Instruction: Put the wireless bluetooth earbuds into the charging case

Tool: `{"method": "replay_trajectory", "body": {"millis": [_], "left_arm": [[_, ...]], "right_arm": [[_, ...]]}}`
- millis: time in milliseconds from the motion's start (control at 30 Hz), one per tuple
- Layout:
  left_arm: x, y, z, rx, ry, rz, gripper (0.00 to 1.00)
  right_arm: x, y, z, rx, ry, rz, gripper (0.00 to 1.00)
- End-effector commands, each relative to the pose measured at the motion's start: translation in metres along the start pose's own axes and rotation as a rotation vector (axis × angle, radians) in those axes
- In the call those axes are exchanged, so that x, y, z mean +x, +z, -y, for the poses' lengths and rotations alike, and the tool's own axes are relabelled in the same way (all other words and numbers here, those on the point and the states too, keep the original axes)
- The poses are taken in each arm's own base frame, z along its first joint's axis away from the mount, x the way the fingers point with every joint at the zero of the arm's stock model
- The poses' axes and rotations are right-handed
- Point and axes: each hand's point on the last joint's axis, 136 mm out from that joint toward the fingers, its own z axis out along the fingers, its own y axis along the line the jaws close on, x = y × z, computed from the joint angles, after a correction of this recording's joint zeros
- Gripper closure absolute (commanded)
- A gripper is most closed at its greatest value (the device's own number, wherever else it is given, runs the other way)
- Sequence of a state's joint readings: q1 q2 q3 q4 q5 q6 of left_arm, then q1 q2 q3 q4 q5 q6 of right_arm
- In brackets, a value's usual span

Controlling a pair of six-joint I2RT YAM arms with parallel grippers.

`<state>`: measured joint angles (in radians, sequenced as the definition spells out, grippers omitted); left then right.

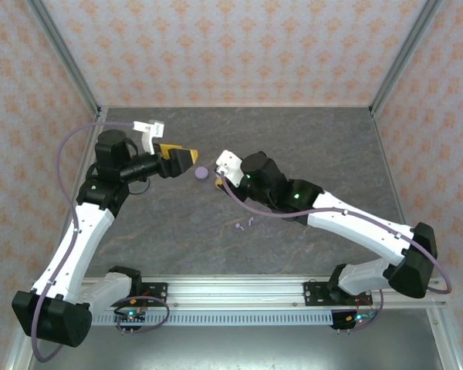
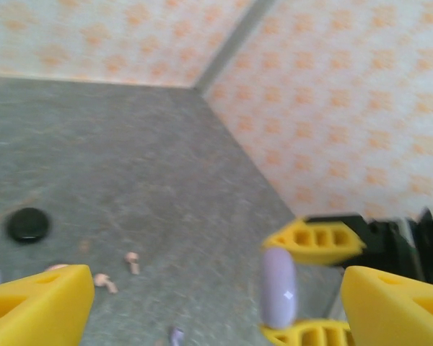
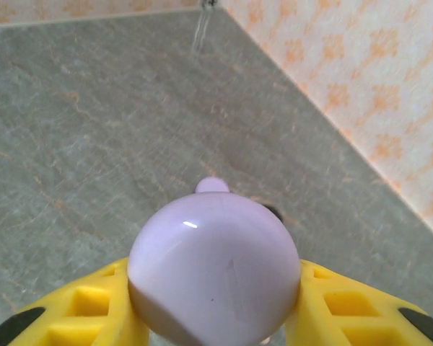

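Over the table (image 1: 332,139), my right gripper (image 3: 213,303) pinches the slick-looking, rigid lavender charging case (image 3: 215,259) by its rim, my left gripper (image 2: 216,303) open for it.

My right fingers (image 3: 86,306) clamp the lavender case (image 3: 213,252), a smooth, glossy round disc, lid down, low in the frame. From my left wrist it stands edge-on at lower right (image 2: 278,287). Two lavender earbuds (image 1: 239,227) lie side by side just below centre of the overhead frame. Two pink earbuds (image 2: 132,259) lie loose at lower left, the flat black disc (image 2: 28,224) up-left of them.
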<state>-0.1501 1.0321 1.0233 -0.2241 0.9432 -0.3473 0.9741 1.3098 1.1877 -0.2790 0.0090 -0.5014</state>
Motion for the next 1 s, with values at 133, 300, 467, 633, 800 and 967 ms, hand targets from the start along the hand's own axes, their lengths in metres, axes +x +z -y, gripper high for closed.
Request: {"method": "replay_trajectory", "body": {"millis": [133, 300, 467, 633, 800, 967], "left_arm": [[0.012, 0.007, 0.053, 0.18, 0.046, -0.116, 0.12], [0.017, 0.015, 0.055, 0.209, 0.04, -0.134, 0.13], [0.023, 0.024, 0.055, 0.226, 0.029, -0.162, 0.2], [0.03, 0.031, 0.056, 0.242, 0.021, -0.192, 0.31], [0.04, 0.037, 0.054, 0.245, 0.016, -0.233, 0.4], [0.044, 0.039, 0.054, 0.252, 0.015, -0.257, 0.5]], "right_arm": [[-0.04, -0.023, 0.012, 0.042, -0.116, 0.184, 0.58], [-0.043, -0.025, 0.01, 0.025, -0.135, 0.198, 0.58], [-0.044, -0.024, 0.007, 0.012, -0.133, 0.206, 0.58], [-0.044, -0.022, 0.006, 0.011, -0.135, 0.204, 0.58], [-0.043, -0.022, 0.007, 0.015, -0.136, 0.201, 0.58], [-0.042, -0.02, 0.008, 0.02, -0.135, 0.195, 0.58]]}}
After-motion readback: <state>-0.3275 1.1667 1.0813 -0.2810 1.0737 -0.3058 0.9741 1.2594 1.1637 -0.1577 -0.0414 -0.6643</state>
